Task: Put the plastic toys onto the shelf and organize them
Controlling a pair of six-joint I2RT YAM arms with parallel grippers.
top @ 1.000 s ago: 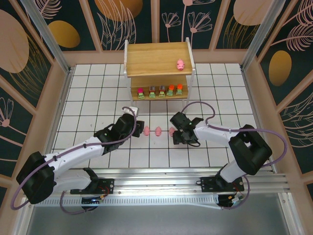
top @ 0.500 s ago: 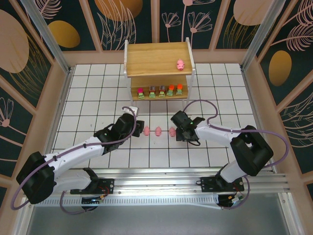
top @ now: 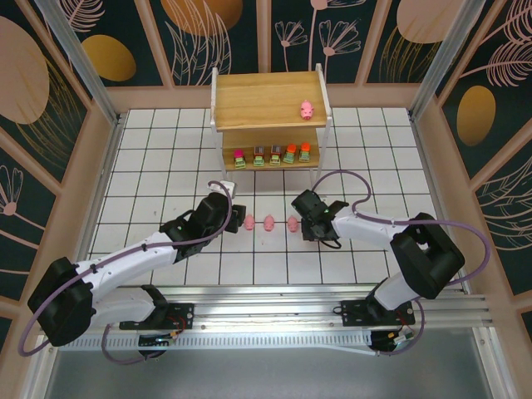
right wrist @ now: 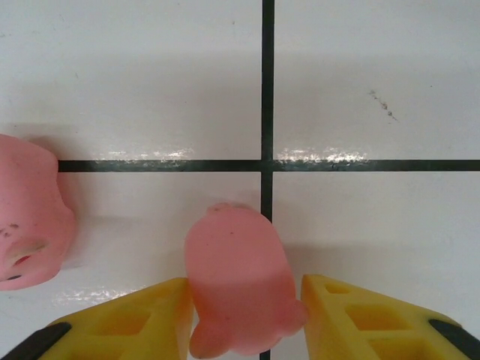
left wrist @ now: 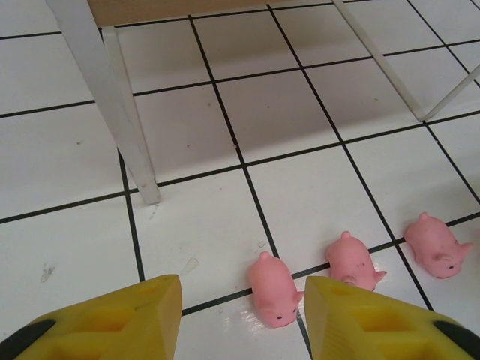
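Observation:
Four pink pigs lie in a row on the tiled floor in front of the shelf point(top: 268, 89): the left one point(top: 248, 222) point(left wrist: 274, 289), the two middle ones point(top: 269, 222) point(left wrist: 352, 260) point(right wrist: 26, 225), the right one point(top: 293, 224) point(left wrist: 437, 245) point(right wrist: 240, 281). My right gripper point(top: 301, 224) point(right wrist: 244, 292) is closing on the right pig, a yellow finger at each flank, and the pig rests on the floor. My left gripper point(top: 233, 216) point(left wrist: 241, 307) is open, the left pig just ahead of its tips. A fifth pig point(top: 307, 109) sits on the top board. Several blocky toys point(top: 274, 155) line the lower board.
The shelf's white front legs point(left wrist: 112, 97) stand just beyond the left gripper. Wooden walls point(top: 100, 141) ring the tiled floor. Open tiles lie left and right of the pig row.
The right gripper's fingers have closed in on the right pig's sides, and the gripper has shifted slightly toward it. The left arm and the other pigs have not moved.

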